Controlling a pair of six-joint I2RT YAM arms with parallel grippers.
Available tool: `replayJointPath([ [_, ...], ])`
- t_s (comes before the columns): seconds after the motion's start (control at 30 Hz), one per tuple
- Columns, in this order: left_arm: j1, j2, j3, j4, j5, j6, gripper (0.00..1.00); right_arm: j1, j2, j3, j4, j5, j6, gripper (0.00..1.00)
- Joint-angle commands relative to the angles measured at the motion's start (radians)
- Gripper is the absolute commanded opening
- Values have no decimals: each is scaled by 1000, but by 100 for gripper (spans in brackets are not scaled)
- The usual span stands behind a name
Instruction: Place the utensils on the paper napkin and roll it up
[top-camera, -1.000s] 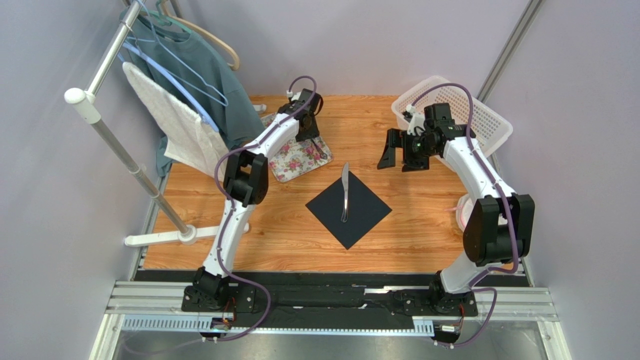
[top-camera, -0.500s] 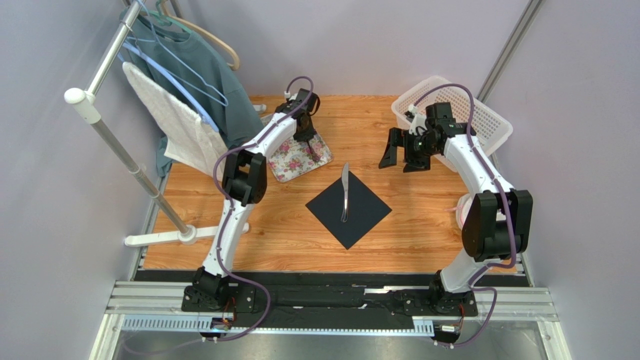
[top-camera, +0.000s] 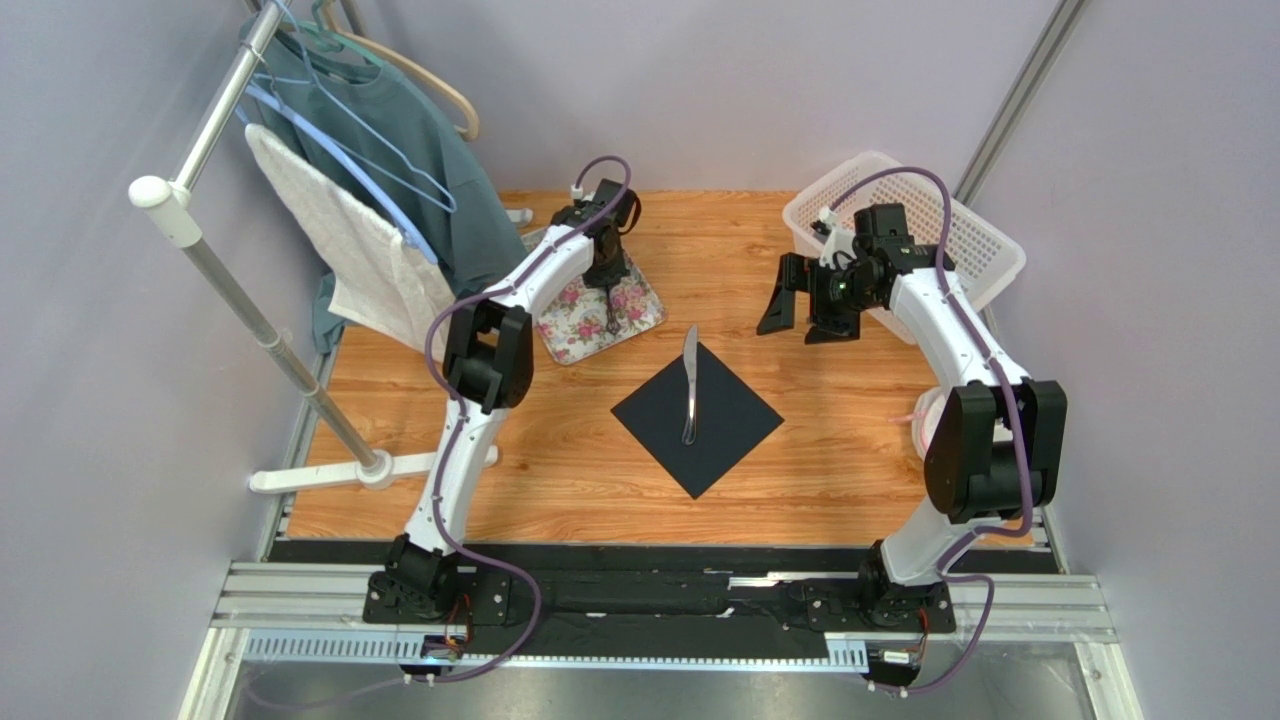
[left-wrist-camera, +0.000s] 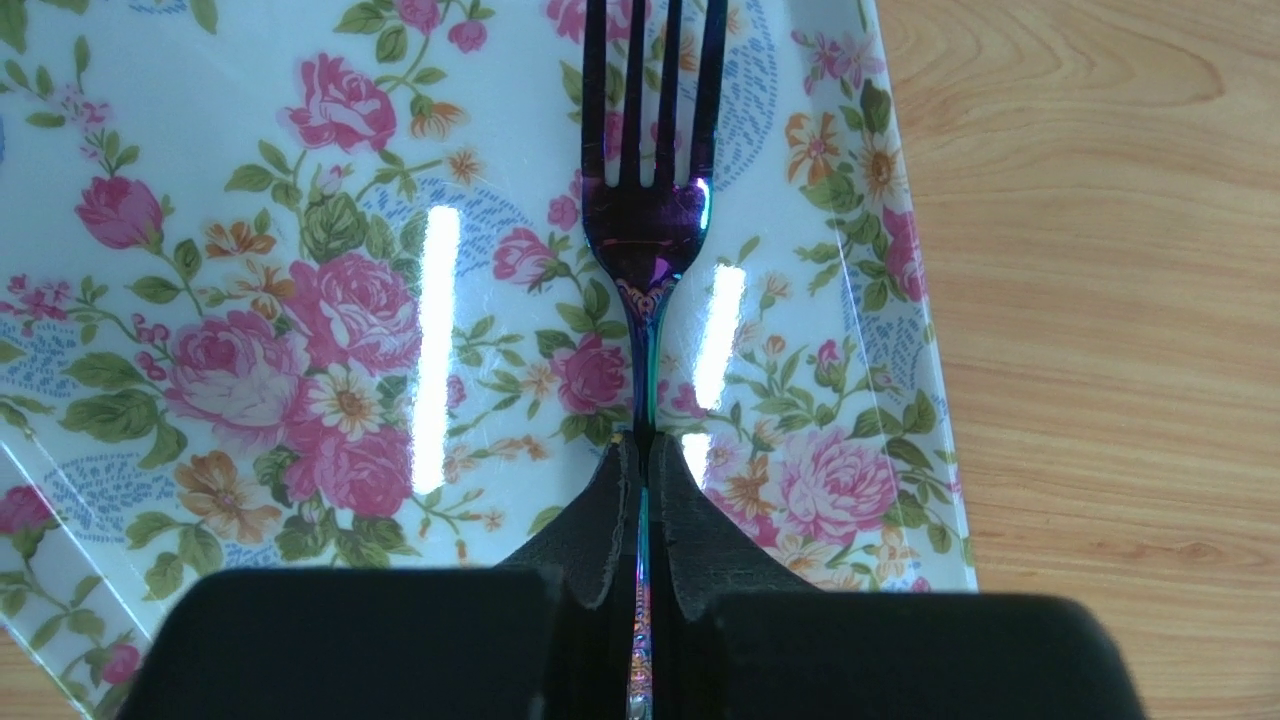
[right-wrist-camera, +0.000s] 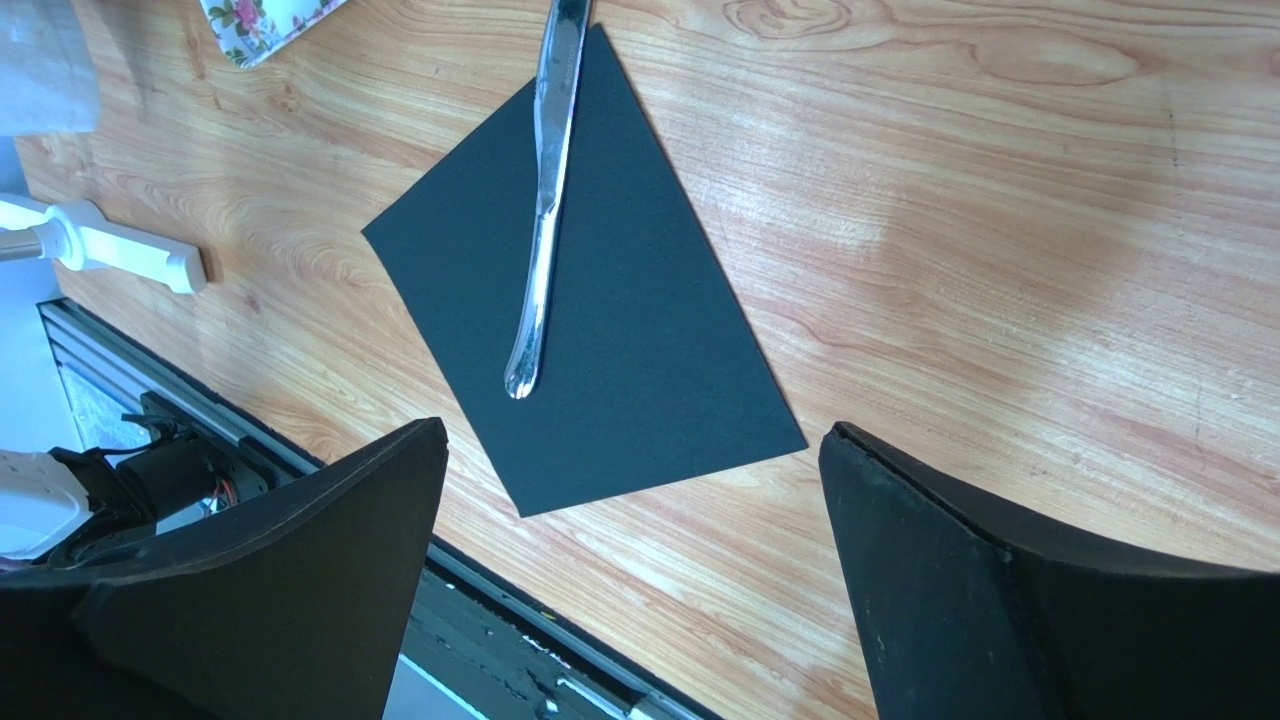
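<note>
In the last second the left claw has eased down over the tray, and it now pinches the handle of the fork, its fingers pressed together on the slim stem. The fork lies flat on the tray with its tines pointing away from the claw, so I judge the grip is made but the lift has not begun.

The right claw has barely shifted. It hangs spread and holding nothing above the table, between the napkin and the basket. The knife and the napkin lie where they did a second ago. The knife rests on the napkin's far half, with its tip reaching just past the far corner.

For the task this means one utensil is placed and the second is in hand. What is left is to carry the fork across, set it beside the knife and roll the sheet up. The knife overhanging the corner could make the roll uneven.

Counted:
- one fork, on the tray
- one knife, on the napkin
- one napkin, set like a diamond at the middle of the table
- one tray, at the far left
- one basket, at the far right
- two claws, one pinching and one spread
</note>
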Motion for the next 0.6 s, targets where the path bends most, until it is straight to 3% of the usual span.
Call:
replayJointPath([
  [0.0,1,-33,-34,-97,-16,33,0,-2,-7,33,4,-29,9,100],
  [0.23,-27,-188,-23,-26,-98,119,0,-2,-14,39,2,-47,12,100],
  [0.57,-206,-480,-357,0,-86,-22,0,-12,-85,-10,-30,-60,2,100],
])
